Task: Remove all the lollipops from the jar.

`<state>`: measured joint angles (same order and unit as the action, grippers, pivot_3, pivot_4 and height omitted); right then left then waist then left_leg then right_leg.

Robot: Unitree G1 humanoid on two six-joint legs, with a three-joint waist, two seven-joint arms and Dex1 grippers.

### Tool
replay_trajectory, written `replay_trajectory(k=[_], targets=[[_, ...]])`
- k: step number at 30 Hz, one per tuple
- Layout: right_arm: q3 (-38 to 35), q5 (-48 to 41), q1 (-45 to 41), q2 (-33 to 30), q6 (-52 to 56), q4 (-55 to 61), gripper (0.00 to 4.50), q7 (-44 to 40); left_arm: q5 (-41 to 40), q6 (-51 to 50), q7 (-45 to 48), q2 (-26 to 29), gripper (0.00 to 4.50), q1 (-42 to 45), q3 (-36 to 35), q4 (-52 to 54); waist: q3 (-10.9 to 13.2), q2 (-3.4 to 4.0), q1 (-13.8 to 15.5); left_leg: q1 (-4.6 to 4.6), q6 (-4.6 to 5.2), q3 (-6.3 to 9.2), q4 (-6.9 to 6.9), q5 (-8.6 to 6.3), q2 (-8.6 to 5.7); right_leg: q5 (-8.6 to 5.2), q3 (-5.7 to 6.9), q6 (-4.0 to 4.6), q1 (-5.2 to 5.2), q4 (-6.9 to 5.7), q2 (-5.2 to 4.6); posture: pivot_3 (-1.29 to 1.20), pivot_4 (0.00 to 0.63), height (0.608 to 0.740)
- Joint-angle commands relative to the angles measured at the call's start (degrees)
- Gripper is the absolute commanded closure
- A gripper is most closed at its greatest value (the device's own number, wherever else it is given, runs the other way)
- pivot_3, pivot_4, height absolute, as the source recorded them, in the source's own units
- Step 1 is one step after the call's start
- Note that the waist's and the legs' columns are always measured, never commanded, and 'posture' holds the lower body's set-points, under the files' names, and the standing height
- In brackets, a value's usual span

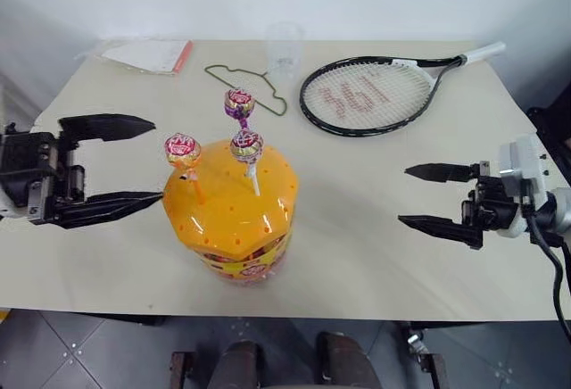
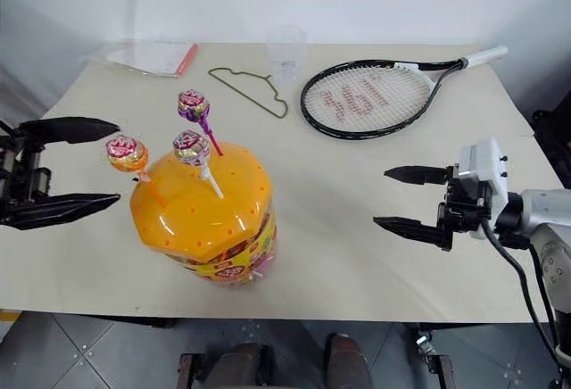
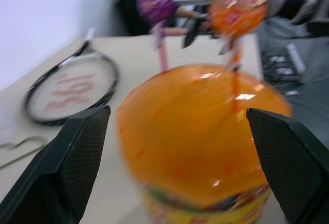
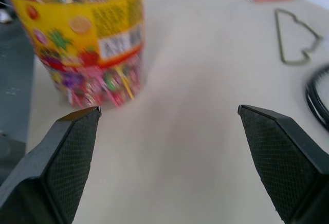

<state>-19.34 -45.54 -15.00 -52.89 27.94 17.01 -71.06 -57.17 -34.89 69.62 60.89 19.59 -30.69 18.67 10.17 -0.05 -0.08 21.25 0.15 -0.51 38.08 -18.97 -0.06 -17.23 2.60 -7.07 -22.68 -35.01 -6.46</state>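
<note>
In the left eye view, the squat clear jar with a glossy orange domed lid (image 1: 230, 206) stands upright near the front edge of the beige table (image 1: 357, 255), roughly at the table's six o'clock. Three lollipops in shiny patterned wrappers (image 1: 241, 130) rise from holes in the lid: one at the lid's ten o'clock on an orange stick, one at twelve o'clock on a purple stick, one near the centre on a white stick. The sticks lean a little and fan outward, candy heads uppermost, so each long axis runs nearly vertical, which suits a pull straight up. The left gripper (image 1: 134, 161) hangs at the jar's nine o'clock, its jaws wide apart and empty, pointing toward the lid. The right gripper (image 1: 426, 194) sits well apart at three o'clock, jaws likewise spread on nothing.

In the right eye view, a clear plastic cup (image 2: 285, 50), a wire hanger (image 2: 250, 90) and a black and white racket (image 2: 379, 95) lie toward twelve o'clock, clear of the work.

The left wrist view frames the dome and two candy heads between the open fingers (image 3: 67, 167), probably lining up a reach.

The right wrist view looks low along the table at the jar's yellow-red label (image 4: 92, 34).
</note>
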Motion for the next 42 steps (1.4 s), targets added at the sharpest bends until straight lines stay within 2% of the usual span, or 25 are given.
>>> replay_trajectory(k=[1, 13, 18, 22, 33, 34, 42], targets=[[-4.8, -8.0, -2.0, -1.3, 3.2, 5.5, 0.03, 1.2, -2.9, -0.7, 0.3, -0.9, 0.0, 2.1, 2.5, 2.1, 0.0, 0.0, 0.1, 0.01, 0.0, 0.01, 0.0, 0.0, -0.01, 0.0, 0.0, 0.0, 0.0, 0.0, 0.0, 0.0, 0.15, 0.74], [-7.3, -25.0, -0.4, -0.3, 8.7, 19.2, 0.03, 10.9, 1.8, 2.3, 2.3, -6.4, 0.0, 7.7, 12.3, -1.6, 0.0, -0.07, 0.3, 0.01, 0.02, 0.04, 0.04, 0.0, -0.05, 0.0, 0.05, -0.01, 0.04, 0.01, 0.13, 0.0, 0.15, 0.74], [-7.3, -24.9, 1.0, -0.2, 8.1, 20.4, 0.03, 13.0, 2.6, 2.5, 1.7, -8.8, 0.0, 10.4, 14.0, -2.6, 0.1, -0.14, 0.2, 0.02, 0.05, 0.04, 0.09, 0.0, -0.06, 0.01, 0.05, -0.02, 0.05, 0.01, 0.13, 0.0, 0.15, 0.74], [-7.6, -24.7, 1.8, -0.3, 7.7, 20.3, 0.0, 13.3, 0.1, 1.1, 2.4, -9.1, 0.85, 10.8, 12.7, -2.4, 0.1, -0.15, 0.2, 0.02, 0.05, 0.04, 0.09, 0.0, -0.06, 0.01, 0.05, -0.03, 0.05, 0.01, 0.16, 0.0, 0.15, 0.74], [-8.3, -24.0, 1.6, -1.3, 6.8, 18.7, 0.0, 11.0, -1.2, 0.2, 4.1, -8.3, 4.27, 11.6, 11.3, -3.6, 0.1, -0.17, 0.2, 0.02, 0.06, 0.05, 0.1, 0.0, -0.05, 0.01, 0.05, -0.03, 0.07, 0.01, 0.16, 0.0, 0.15, 0.74], [-8.2, -24.1, 1.3, -1.3, 7.0, 18.6, 0.0, 11.0, -1.2, 0.3, 4.2, -8.3, 4.45, 12.0, 11.2, -3.9, 0.1, -0.18, 0.3, 0.02, 0.06, 0.05, 0.12, 0.0, -0.06, 0.01, 0.05, -0.03, 0.07, 0.0, 0.16, 0.0, 0.15, 0.74], [-7.5, -23.0, 0.4, -1.4, 6.8, 17.0, 0.0, 9.5, -2.5, -1.2, 2.0, -7.3, 4.45, 15.7, 9.1, -4.8, 0.1, -0.24, 0.5, 0.02, 0.1, 0.08, 0.16, -0.01, -0.08, 0.02, 0.06, -0.04, 0.1, 0.01, 0.15, 0.0, 0.15, 0.74]])
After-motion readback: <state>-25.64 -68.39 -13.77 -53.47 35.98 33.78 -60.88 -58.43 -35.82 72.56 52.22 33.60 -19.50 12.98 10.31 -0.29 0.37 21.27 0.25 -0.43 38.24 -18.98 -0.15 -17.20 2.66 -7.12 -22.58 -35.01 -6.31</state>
